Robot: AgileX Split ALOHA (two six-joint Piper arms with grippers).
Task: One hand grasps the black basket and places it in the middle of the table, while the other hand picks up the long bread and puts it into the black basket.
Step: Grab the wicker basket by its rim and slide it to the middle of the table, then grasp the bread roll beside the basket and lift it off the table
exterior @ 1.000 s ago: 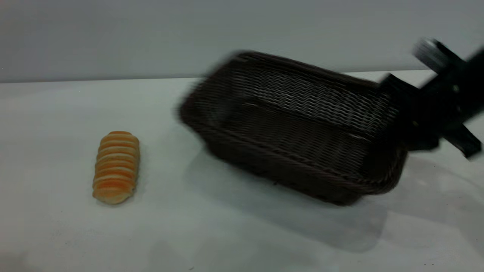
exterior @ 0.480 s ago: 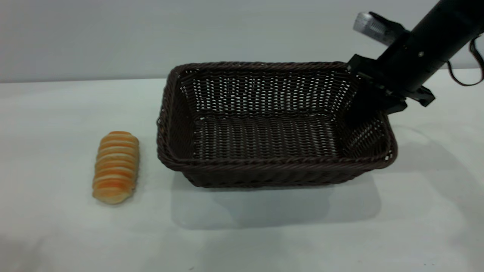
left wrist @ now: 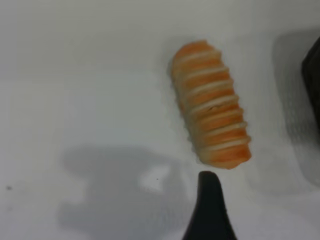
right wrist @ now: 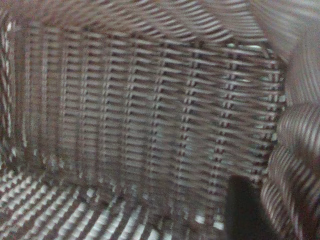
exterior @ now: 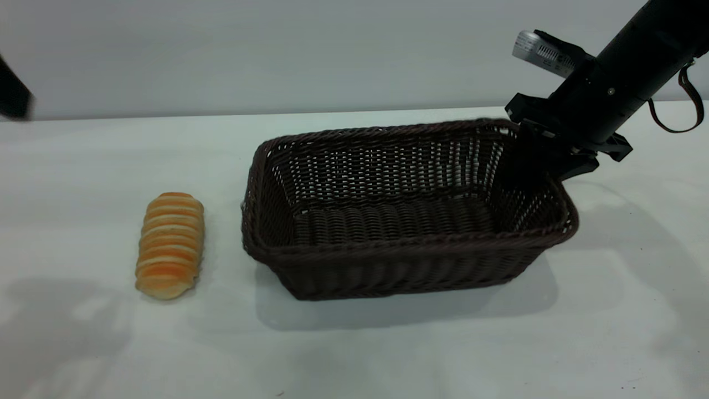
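Note:
The black basket (exterior: 410, 221) is in the middle of the table (exterior: 354, 349), slightly askew, its right end a little raised. My right gripper (exterior: 540, 158) is opening on the basket's right rim. In the right wrist view one finger (right wrist: 245, 210) is inside against the woven wall (right wrist: 150, 125), and the rim (right wrist: 295, 165) runs beside it. The long bread (exterior: 170, 244) lies on the table left of the basket. The left arm (exterior: 12, 94) shows at the far left edge. In the left wrist view the bread (left wrist: 210, 102) lies just beyond one finger (left wrist: 210, 210). The other finger is out of frame.
White table all round, with a grey wall behind. There is a gap of table between the bread and the basket's left end. The basket's edge (left wrist: 312, 75) shows dark at the side of the left wrist view. A cable (exterior: 684, 105) hangs from the right arm.
The basket came down from a steep tilt in the air to near the table, then shifted slightly toward the front. The left arm has entered at the far left; the bread has not moved.

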